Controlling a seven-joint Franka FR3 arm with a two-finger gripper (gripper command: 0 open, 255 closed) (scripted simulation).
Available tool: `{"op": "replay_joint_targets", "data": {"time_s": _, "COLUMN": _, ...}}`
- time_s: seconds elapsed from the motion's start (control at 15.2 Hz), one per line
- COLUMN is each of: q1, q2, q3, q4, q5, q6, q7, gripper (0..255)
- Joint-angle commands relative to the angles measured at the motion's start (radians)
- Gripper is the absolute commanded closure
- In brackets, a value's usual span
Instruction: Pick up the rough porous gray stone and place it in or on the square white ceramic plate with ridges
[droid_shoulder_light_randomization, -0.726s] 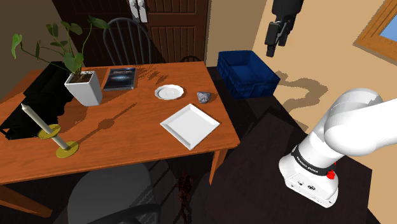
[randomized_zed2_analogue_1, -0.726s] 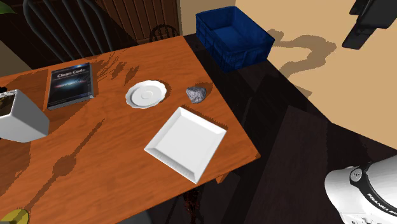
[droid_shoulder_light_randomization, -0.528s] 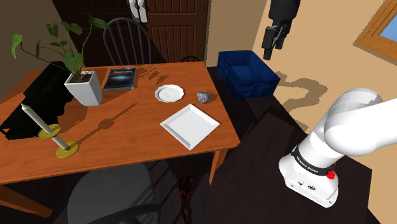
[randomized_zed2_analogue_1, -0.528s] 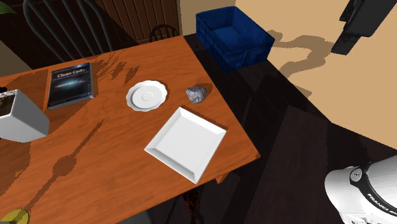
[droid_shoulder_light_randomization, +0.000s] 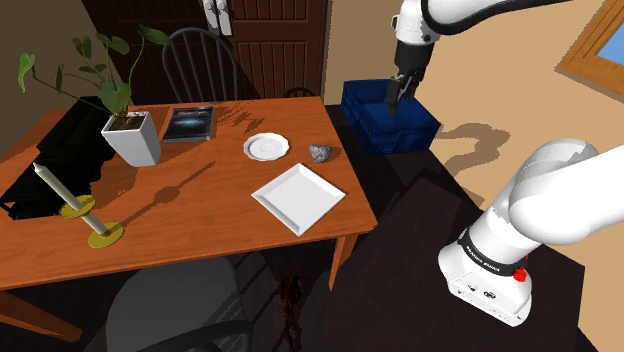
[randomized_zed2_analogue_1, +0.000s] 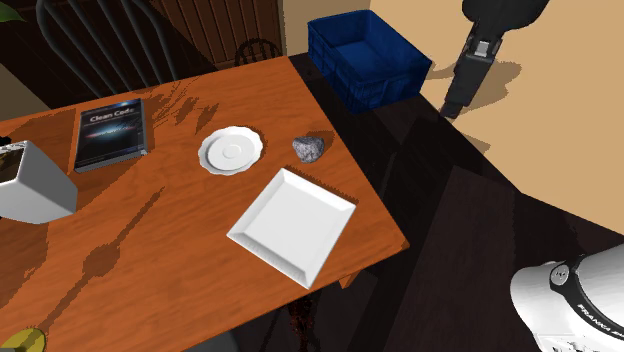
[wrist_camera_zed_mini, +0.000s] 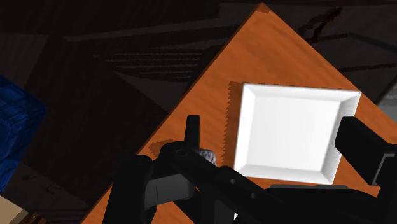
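Note:
The rough gray stone (droid_shoulder_light_randomization: 320, 152) (randomized_zed2_analogue_1: 308, 148) lies on the wooden table near its edge, beside a small round white plate (droid_shoulder_light_randomization: 266, 145). Just in front of the stone rests the square white plate (droid_shoulder_light_randomization: 298, 197) (randomized_zed2_analogue_1: 292, 224) with a raised rim. My black gripper (droid_shoulder_light_randomization: 397, 92) (randomized_zed2_analogue_1: 458, 100) hangs in the air off the table, beside the blue crate, well apart from the stone and pointing down. In the wrist view the fingers (wrist_camera_zed_mini: 191, 130) stand apart with nothing between them; the stone (wrist_camera_zed_mini: 205, 155) peeks out behind the hand and the square plate (wrist_camera_zed_mini: 292, 130) lies beyond.
A blue crate (droid_shoulder_light_randomization: 390, 115) (randomized_zed2_analogue_1: 368, 58) stands on the floor past the table's end. On the table (droid_shoulder_light_randomization: 200, 210) are a book (droid_shoulder_light_randomization: 189, 123), a potted plant (droid_shoulder_light_randomization: 132, 137) and a candle (droid_shoulder_light_randomization: 85, 215). Chairs stand at the far and near sides.
The gripper has come down and toward the shoulder view's left, from high over the floor to lower over the floor, beside the blue crate. Stone and plates have not moved.

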Motion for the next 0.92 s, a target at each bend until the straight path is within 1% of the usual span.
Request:
{"op": "replay_joint_targets", "data": {"time_s": 0.0, "q1": 0.0, "q2": 0.041, "q3": -0.008, "q4": -0.032, "q5": -0.005, "q6": 0.095, "q7": 0.002, "gripper": 0}}
{"op": "replay_joint_targets", "data": {"time_s": 0.4, "q1": -0.005, "q2": 0.229, "q3": -0.044, "q4": -0.066, "q5": -0.024, "q6": 0.368, "q7": -0.01, "gripper": 0}}
{"op": "replay_joint_targets", "data": {"time_s": 0.86, "q1": -0.005, "q2": 0.506, "q3": -0.078, "q4": -0.023, "q5": -0.016, "q6": 0.663, "q7": -0.037, "gripper": 0}}
